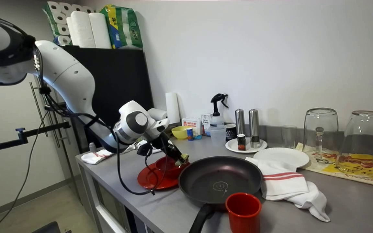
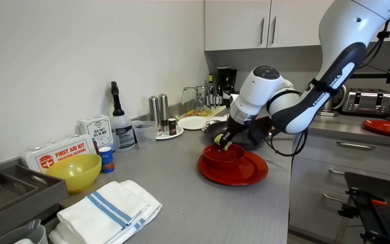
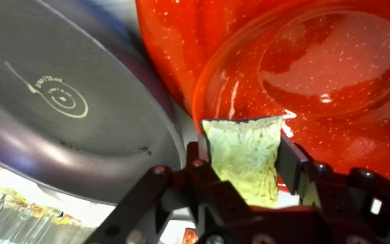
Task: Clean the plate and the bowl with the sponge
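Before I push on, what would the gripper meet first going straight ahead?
Likely the inside of the bowl, met by the sponge it holds; depth is unclear, so they may already touch.

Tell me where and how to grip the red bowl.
I'd take the red bowl by its rim from above, the claw straddling the lip, on the side away from the frying pan. The bowl stands upright on the red plate, open-topped, rim raised above it, the frying pan close on one side. The claw holds the sponge; release that first.
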Controlling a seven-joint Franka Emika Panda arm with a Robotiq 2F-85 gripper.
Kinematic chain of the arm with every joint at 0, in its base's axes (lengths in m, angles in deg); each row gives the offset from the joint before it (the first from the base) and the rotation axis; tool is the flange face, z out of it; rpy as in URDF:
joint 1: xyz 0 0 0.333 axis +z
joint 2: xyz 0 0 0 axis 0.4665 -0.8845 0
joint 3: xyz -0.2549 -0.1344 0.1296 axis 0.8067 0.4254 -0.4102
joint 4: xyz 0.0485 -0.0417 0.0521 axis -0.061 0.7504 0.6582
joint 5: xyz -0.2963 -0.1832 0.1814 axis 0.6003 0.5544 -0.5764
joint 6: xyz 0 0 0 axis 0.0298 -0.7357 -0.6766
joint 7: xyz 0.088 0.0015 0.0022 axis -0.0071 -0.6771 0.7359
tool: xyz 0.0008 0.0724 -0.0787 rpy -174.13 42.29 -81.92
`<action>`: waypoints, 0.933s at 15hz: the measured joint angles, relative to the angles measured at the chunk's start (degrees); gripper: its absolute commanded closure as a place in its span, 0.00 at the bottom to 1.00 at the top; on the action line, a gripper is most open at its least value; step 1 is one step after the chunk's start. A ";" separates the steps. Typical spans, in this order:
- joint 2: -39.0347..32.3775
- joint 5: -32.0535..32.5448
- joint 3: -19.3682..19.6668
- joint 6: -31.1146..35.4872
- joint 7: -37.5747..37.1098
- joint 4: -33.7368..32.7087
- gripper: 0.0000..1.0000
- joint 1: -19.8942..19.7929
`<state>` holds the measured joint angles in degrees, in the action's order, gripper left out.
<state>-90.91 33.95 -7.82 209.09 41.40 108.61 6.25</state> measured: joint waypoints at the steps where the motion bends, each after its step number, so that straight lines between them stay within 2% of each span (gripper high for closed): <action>1: -0.26 1.51 2.59 0.25 -1.80 0.00 0.75 2.37; 4: -0.83 4.03 7.88 0.35 -5.48 0.13 0.75 7.83; 7: -1.04 4.42 9.89 0.19 -6.93 0.84 0.75 10.73; 10: -0.82 3.47 8.06 -0.81 -6.88 2.63 0.75 10.36; 14: -0.67 1.18 3.79 -2.69 -6.44 4.20 0.75 7.72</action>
<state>-91.58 35.13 -4.03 206.40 34.97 112.81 13.97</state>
